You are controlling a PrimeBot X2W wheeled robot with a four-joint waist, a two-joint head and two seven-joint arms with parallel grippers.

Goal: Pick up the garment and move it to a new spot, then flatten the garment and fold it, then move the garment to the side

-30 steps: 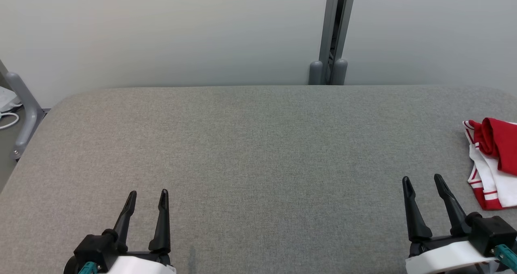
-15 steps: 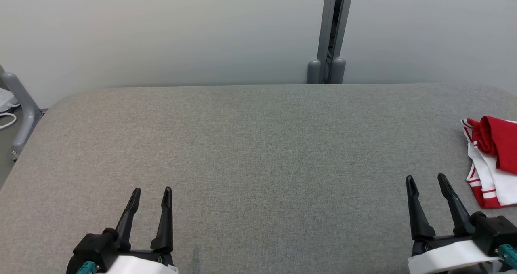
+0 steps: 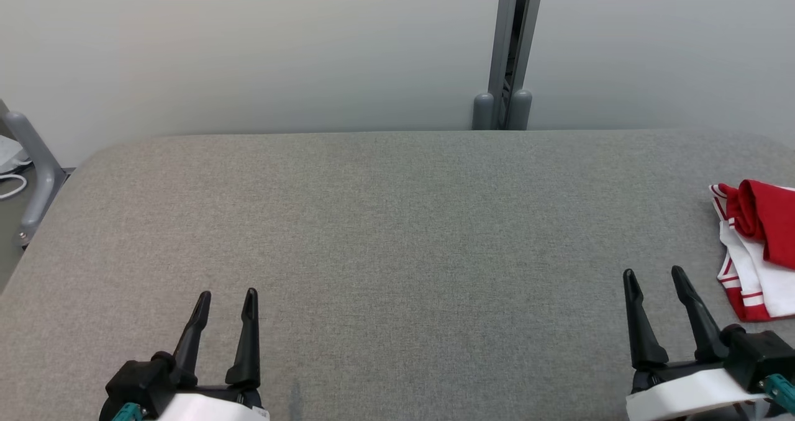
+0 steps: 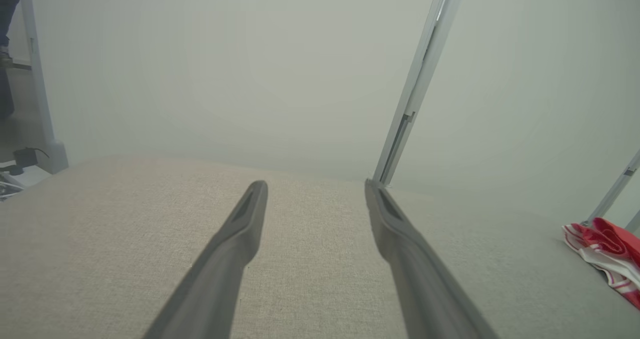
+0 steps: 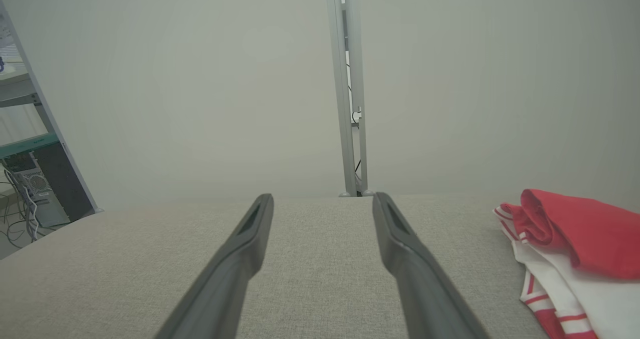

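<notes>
Holding nothing at grey bench [image 3: 397,222]: two claws, one garment.
My left claw [image 3: 227,295] and right claw [image 3: 653,274] both spread, empty; red-and-white garment [image 3: 758,247] folded beside right claw, apart.

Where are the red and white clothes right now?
In the head view, the red and white garment lies folded at the right edge of the grey table, just right of the right tool, not touching.
</notes>
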